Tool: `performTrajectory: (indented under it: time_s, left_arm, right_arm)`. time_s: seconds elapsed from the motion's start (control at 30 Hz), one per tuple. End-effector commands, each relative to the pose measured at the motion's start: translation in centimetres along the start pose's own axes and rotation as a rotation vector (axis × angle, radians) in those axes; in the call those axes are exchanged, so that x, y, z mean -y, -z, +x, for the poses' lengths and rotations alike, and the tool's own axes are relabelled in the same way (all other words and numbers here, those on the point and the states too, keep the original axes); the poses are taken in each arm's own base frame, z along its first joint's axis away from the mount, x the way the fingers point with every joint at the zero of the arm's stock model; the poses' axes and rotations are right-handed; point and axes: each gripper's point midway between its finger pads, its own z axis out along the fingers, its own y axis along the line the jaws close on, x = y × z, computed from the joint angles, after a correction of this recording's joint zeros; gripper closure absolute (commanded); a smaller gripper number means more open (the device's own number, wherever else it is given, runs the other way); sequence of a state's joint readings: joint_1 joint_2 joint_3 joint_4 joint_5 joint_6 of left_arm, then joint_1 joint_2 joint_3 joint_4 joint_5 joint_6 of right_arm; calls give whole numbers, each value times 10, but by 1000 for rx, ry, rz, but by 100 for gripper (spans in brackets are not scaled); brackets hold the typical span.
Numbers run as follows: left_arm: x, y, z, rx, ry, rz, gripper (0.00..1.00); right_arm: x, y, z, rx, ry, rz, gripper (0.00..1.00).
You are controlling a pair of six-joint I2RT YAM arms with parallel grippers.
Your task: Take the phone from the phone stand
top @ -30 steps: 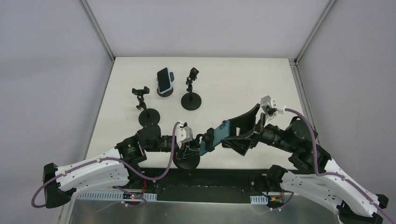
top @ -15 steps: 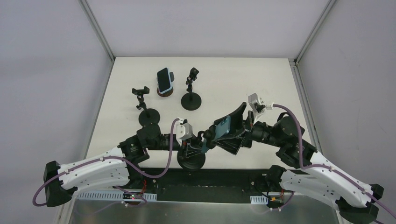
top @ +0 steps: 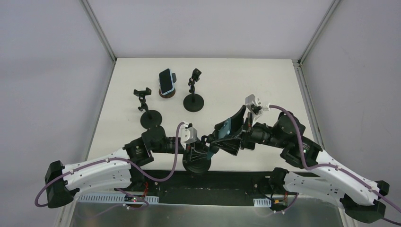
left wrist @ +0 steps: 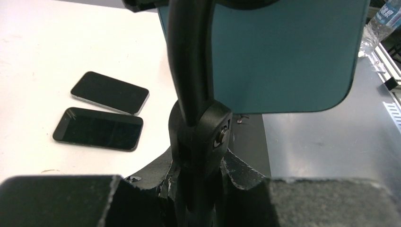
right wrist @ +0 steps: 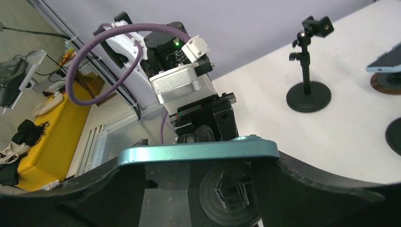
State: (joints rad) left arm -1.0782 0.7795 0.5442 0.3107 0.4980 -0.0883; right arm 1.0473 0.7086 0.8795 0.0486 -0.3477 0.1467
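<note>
**Stand held up, phone gripped above the near edge**

We read this as the pulling step. The left gripper [top: 194, 150] is clenched high on the stem of the phone stand [top: 196, 163]. The stand is held in the air above the near edge of the counter [top: 265, 85], about midway along it. We judge this hold is meant to steady the lifted stand against the pull.

The right gripper [top: 232, 133] grasps the teal phone [top: 226, 127] by opposite edges, so a pull can draw it out of the cradle. The phone sits tilted at the stand's head. We cannot tell whether it is already clear of the clamp.

Two dark phones [left wrist: 98, 128] lie flat on the counter beside the stand. Spare stands [top: 194, 97] sit toward the far left corner, well apart from the work.
</note>
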Motion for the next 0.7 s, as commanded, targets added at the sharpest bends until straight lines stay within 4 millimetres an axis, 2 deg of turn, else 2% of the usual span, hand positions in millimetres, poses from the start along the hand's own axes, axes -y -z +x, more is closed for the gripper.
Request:
performTrajectory:
  time_s: [0.0,0.13,0.43,0.53,0.67]
  left_arm:
    - [0,-6,-18,80,-47,23,100]
    - [-1,-12,-1,25,-23,41,100]
    - [-9,-20,31,-79,-11,39,100]
    - [-11,-21,39,-103,-19,37,100]
    - [-14,-20,45,-112,-47,34,100]
  right_arm:
    - [-17,11,-29,9,41,-1,100]
    - [-17,18,-27,-67,37,36,100]
    - [-3,29,-15,-409,-32,220,100]
    - [0,27,-19,-480,-78,279,100]
    - [3,25,-14,-561,-130,310,100]
